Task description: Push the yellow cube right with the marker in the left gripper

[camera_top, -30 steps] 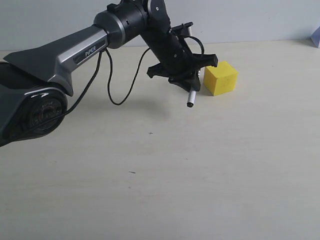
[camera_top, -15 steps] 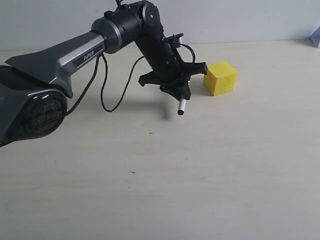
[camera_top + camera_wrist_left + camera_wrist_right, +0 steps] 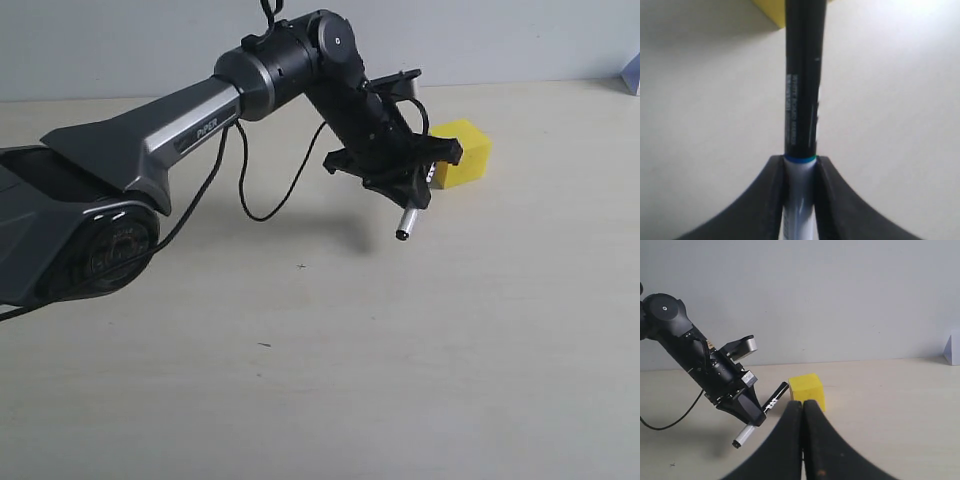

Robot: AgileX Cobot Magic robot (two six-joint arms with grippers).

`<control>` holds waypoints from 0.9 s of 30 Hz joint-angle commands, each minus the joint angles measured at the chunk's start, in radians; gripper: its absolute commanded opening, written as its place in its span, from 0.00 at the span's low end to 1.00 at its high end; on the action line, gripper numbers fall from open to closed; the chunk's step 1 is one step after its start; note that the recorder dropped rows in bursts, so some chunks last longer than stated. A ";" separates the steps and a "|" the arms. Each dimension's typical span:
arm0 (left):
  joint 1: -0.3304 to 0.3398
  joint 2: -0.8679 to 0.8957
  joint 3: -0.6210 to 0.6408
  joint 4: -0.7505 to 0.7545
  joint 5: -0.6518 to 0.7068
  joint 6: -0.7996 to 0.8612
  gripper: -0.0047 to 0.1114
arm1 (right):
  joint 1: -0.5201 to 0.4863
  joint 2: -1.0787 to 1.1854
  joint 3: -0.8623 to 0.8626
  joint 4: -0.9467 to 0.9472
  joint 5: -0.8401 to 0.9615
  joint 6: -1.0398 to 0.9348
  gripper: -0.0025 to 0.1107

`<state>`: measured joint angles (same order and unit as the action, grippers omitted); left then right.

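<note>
Holding the marker [image 3: 407, 222] tight in our left gripper [image 3: 412, 188], we have its black end right beside the yellow cube [image 3: 468, 152] on the table [image 3: 300, 380]. We cannot tell if they touch. We think the push right has already begun.

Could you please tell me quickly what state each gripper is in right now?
Left gripper: closed on the marker.
Right gripper: closed, holding nothing.

A robotics lab; PiPER arm [image 3: 150, 140] over bare tabletop [image 3: 400, 380]; plain grey wall [image 3: 120, 40].
</note>
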<state>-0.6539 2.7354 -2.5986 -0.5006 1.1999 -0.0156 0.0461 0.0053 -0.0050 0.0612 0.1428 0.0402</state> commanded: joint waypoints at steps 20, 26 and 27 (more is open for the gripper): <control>-0.029 -0.096 0.049 0.446 0.021 -0.060 0.04 | 0.001 -0.005 0.005 0.000 -0.008 -0.002 0.02; -0.034 -0.425 0.500 0.592 0.021 -0.099 0.04 | 0.001 -0.005 0.005 0.000 -0.008 -0.002 0.02; -0.032 -0.524 0.633 0.601 -0.040 -0.103 0.04 | 0.001 -0.005 0.005 0.000 -0.008 -0.002 0.02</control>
<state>-0.6900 2.3467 -2.1423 0.0606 1.2146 -0.0951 0.0461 0.0053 -0.0050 0.0612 0.1428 0.0402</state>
